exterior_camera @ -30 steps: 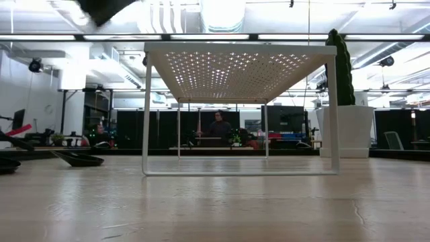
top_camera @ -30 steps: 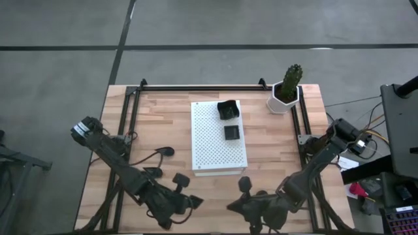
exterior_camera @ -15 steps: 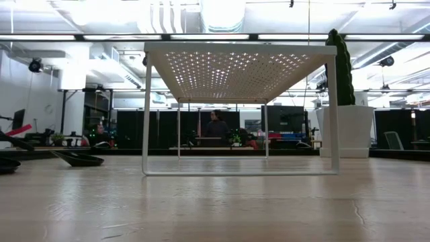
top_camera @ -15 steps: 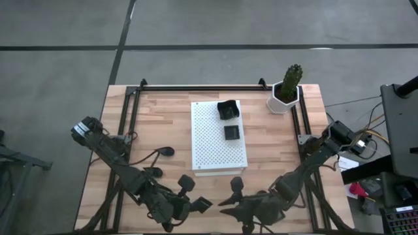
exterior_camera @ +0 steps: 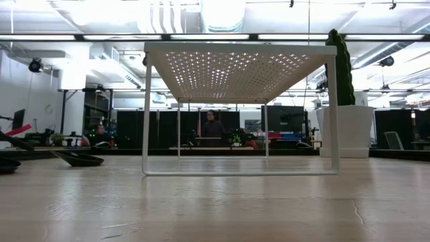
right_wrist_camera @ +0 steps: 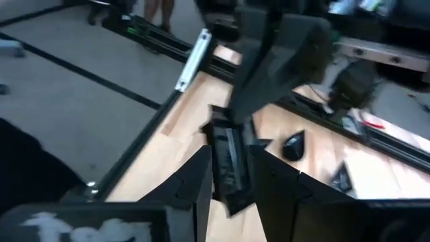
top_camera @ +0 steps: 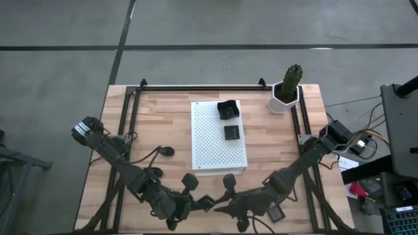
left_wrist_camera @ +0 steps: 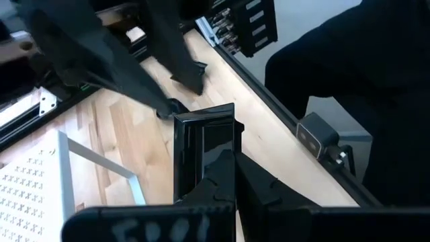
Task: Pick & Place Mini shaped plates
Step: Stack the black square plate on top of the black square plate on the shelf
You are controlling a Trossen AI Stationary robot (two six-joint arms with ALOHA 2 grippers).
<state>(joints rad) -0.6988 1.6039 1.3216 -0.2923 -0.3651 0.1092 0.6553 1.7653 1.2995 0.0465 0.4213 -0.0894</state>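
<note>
Over the table's near edge, my left gripper [top_camera: 206, 202] is shut on a small dark square plate [left_wrist_camera: 201, 144]. My right gripper [top_camera: 223, 197] faces it from the right, open, with its fingers [right_wrist_camera: 198, 181] on either side of the plate's far end [right_wrist_camera: 230, 158]. Two more mini plates [top_camera: 228, 109] [top_camera: 231, 133] lie on the white perforated board [top_camera: 212, 147]. Others rest on the table at the left [top_camera: 168, 151] and near right [top_camera: 277, 213]. The low view shows neither gripper. My left gripper pinches the square plate between its two fingers at the end nearest the wrist [left_wrist_camera: 213, 169]. The fingers slant down from the table's left. The plate stands on edge beyond the fingertips, lifted clear of the table. My right gripper: I cannot tell whether its fingers touch the plate.
The white board stands on thin legs [exterior_camera: 146, 111] at mid-table. A cactus in a white hexagonal pot [top_camera: 285, 94] stands at the far right. Black rails [top_camera: 127, 117] run along the table's sides. Both arms crowd the near edge.
My right gripper has gone toward the table's left along the near edge, up to the plate in my left gripper. My left gripper has edged toward the right and rolled a little. A plate at the near right, hidden under the right arm before, now shows.
</note>
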